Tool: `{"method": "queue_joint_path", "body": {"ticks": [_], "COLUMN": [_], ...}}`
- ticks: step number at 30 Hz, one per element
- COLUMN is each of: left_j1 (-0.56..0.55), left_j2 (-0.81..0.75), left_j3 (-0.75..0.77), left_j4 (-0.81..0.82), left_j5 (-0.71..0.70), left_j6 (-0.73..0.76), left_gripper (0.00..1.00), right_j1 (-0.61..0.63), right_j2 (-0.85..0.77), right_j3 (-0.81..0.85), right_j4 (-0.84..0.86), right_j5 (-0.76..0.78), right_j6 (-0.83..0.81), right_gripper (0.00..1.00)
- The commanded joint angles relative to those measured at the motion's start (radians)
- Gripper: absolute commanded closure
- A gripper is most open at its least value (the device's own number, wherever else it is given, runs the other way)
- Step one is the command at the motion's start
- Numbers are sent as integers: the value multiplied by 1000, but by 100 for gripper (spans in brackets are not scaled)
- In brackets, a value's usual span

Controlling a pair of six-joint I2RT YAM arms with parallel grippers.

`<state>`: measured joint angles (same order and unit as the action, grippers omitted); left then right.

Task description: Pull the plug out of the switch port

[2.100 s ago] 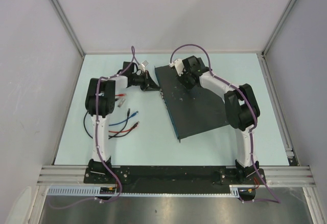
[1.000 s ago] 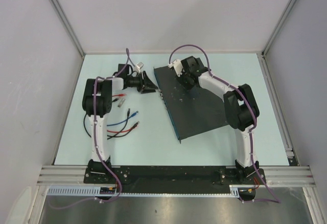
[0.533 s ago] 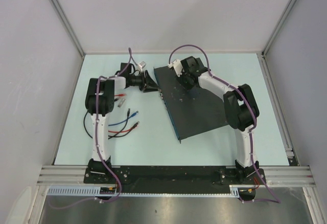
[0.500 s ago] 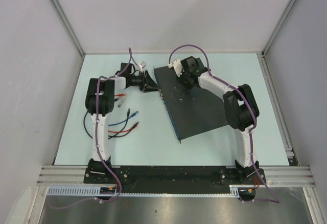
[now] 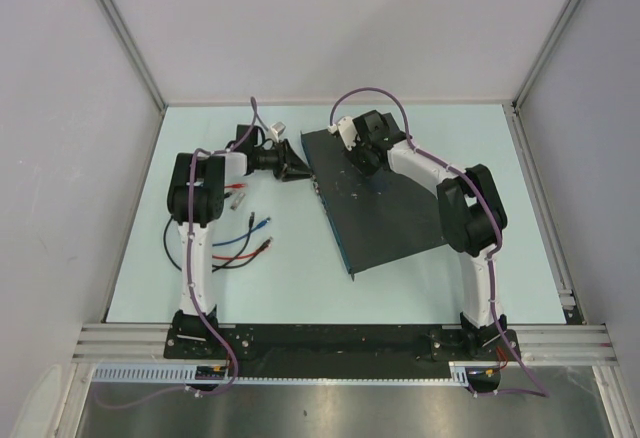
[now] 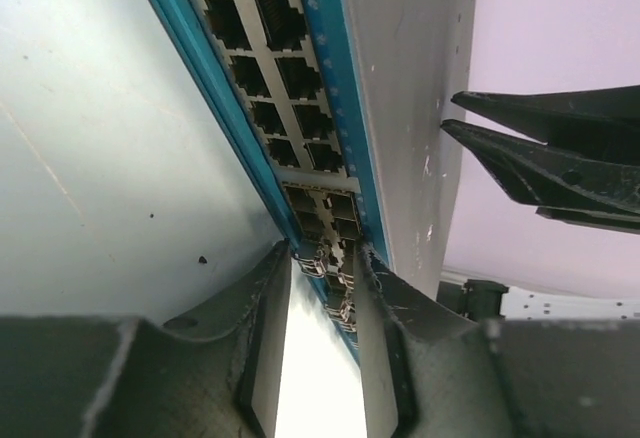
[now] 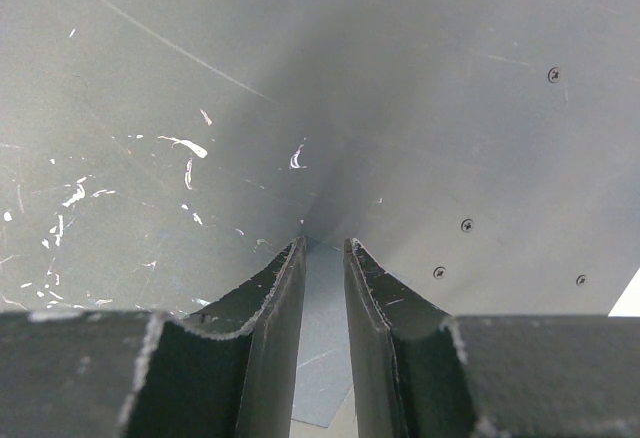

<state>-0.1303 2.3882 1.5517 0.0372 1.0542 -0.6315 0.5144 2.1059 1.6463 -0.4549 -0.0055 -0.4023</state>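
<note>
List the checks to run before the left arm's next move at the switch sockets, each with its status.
1. Left gripper lined up on the socket row of the large flat black metal switch: ok, it points at the blue-edged row.
2. Plug between the fingers: not ok, the gap between them is empty.
3. Left grip closed on something: not ok, a gap shows between the fingers.
4. Right gripper bracing the switch: ok, its tips are down on the scuffed top.
5. Loose red, blue and black cables out of the way: ok, they lie apart from the switch.
</note>
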Motion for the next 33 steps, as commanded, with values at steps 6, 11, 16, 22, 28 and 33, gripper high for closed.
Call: {"method": "queue_joint_path", "body": {"ticks": [6,11,16,22,28,33], "left_j1": [-23,-29,-37,-38,-6,49], "left_j2": [49,22,22,20,-33,-70], "left_j3": [-73,-76,-82,-97,-110,-98], "left_j4": [67,-17,-13,20,-61,-114], "left_j5": [-59,-109,-92,-63,-106,-106], "left_j6": [-45,12,21,7,55,128], "left_gripper": [73,66,71,93,100,100], "right_j1": [50,52,53,56,56,50], "right_j2": [68,71,72,71,72,75], "right_j3": [-40,-36,-43,-48,-48,-51], "right_j4": [-171,-171,-162,-153,-149,-143], "right_j5": [-79,-88,-99,-103,-100,-105], "right_j6": [19,22,25,26,23,22], "right_gripper": [71,71,71,71,71,71]}}
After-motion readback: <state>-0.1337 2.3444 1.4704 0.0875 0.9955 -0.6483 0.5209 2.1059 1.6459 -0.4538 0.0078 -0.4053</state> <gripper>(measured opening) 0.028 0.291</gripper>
